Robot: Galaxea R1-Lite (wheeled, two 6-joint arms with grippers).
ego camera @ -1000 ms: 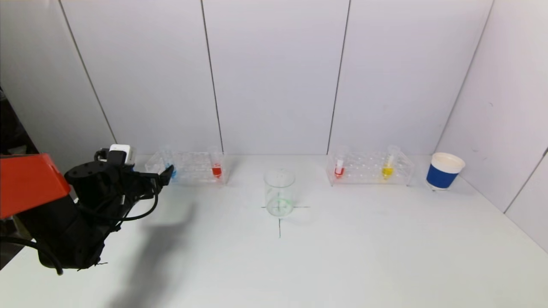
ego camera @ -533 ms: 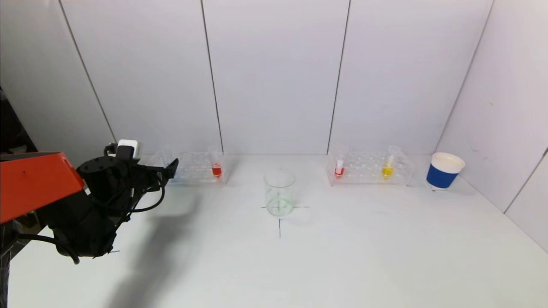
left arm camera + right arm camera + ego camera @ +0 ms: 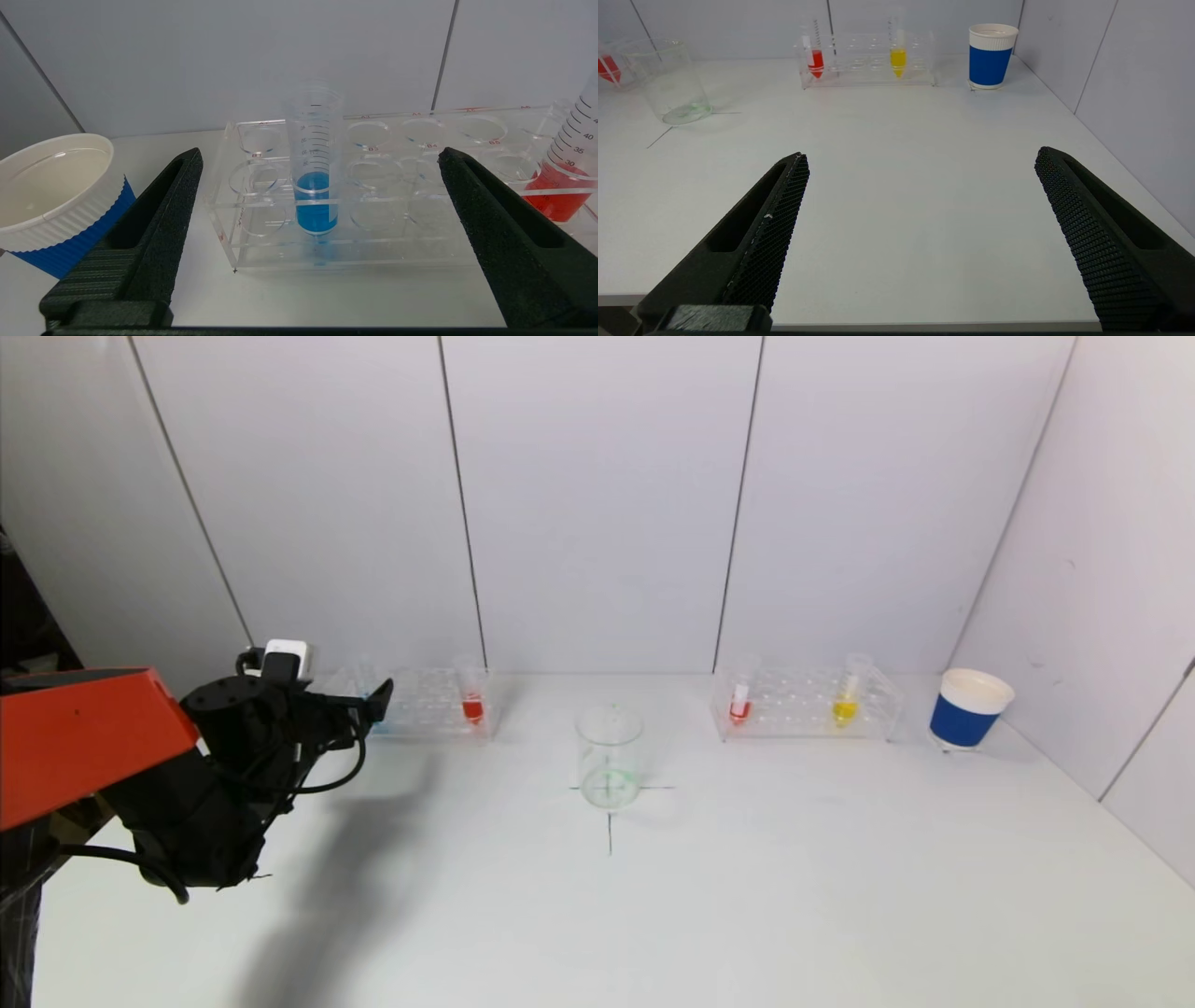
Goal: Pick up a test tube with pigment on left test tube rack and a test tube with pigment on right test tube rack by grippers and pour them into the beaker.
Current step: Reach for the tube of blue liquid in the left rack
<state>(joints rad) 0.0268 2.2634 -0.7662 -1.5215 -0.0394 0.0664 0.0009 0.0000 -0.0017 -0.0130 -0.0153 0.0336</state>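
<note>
The clear left rack holds a blue-pigment tube and a red-pigment tube. My left gripper is open in front of that rack's left end. In the left wrist view the blue tube stands upright in the rack, centred between the spread fingers, a little beyond their tips. The right rack holds a red tube and a yellow tube. The glass beaker stands mid-table between the racks. My right gripper is open and empty over the table's near edge, outside the head view.
A blue-and-white paper cup stands right of the right rack, by the side wall. Another such cup stands just left of the left rack. A wall runs close behind both racks.
My left arm has moved forward toward the left rack's left end, staying open. Nothing else has moved.
</note>
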